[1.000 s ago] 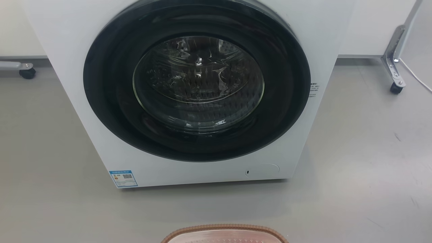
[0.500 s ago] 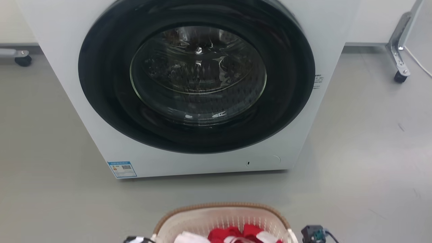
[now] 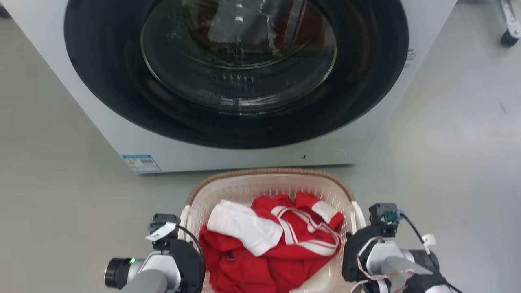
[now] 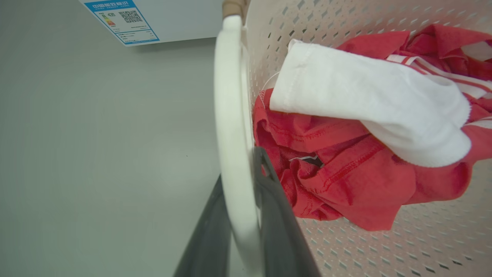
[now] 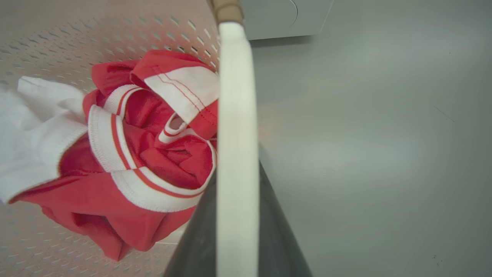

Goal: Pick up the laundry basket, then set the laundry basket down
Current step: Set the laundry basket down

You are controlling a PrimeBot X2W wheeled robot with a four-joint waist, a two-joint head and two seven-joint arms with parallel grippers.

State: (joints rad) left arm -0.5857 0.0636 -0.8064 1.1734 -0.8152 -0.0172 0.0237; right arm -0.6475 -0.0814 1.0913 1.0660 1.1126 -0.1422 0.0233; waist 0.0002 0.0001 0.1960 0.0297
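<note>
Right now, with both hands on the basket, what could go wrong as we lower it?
1. The left hand and right hand each pinch just a thin white handle of the laundry basket; a slip on one side would probably tip it.
2. The basket's far rim sits near the washing machine; drifting forward may bump it.
3. Loose red clothes could shift if it tilts.
</note>
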